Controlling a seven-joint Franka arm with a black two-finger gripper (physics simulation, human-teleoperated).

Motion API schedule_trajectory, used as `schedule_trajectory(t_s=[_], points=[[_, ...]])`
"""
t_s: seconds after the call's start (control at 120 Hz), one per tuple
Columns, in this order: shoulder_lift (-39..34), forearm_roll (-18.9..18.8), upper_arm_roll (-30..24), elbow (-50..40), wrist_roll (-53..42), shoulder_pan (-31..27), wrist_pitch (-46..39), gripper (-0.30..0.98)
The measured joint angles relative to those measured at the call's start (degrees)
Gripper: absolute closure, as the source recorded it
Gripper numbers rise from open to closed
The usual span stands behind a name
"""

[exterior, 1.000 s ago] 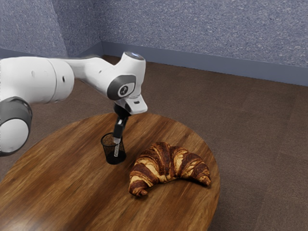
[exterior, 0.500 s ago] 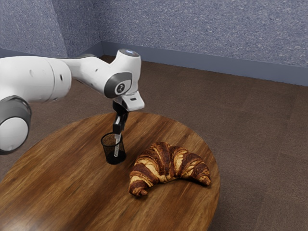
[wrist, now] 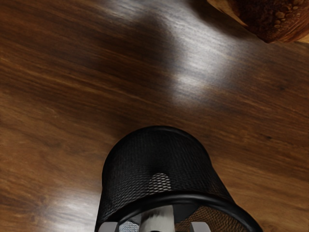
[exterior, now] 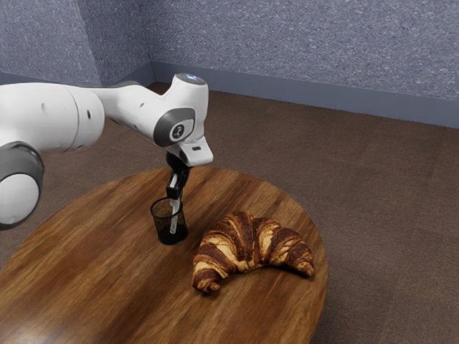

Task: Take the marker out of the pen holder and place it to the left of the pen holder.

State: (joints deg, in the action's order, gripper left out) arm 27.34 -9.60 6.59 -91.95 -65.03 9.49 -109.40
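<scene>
Well, the tool (exterior: 176, 203) points down at the mouth of the black mesh pen holder (exterior: 169, 234), its fingers (wrist: 200, 226) standing wide, with the marker (wrist: 158, 220) between them and a gap on either side of it, so nothing is gripped. The marker is in the pen holder, its pale body visible through the mesh in the exterior view, nearly upright with a slight lean. I cannot tell whether its lower end rests on the pen holder's base. The pen holder stands upright on the round wooden table (exterior: 93, 251). Near it, toward the exterior view's right and closer to that camera, a large croissant (exterior: 247, 244) lies on the table, apart from the pen holder, dark brown with paler bands. The white arm (exterior: 133, 107) reaches in from the exterior view's left, over the table's edge, its hand just above the pen holder
</scene>
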Motion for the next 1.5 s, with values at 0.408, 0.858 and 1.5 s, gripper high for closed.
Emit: schedule_trajectory(t_s=[0.408, 0.858, 1.5], points=[[-0.4, 0.9, 0.1, 0.0, 0.1, 0.0, 0.0, 0.71], [-10.7, 0.3, 1.7, 1.1, 0.5, -0.7, 6.1, 0.75], [-3.4, -12.8, 6.9, 0.0, 8.1, 0.0, 15.2, 0.75]])
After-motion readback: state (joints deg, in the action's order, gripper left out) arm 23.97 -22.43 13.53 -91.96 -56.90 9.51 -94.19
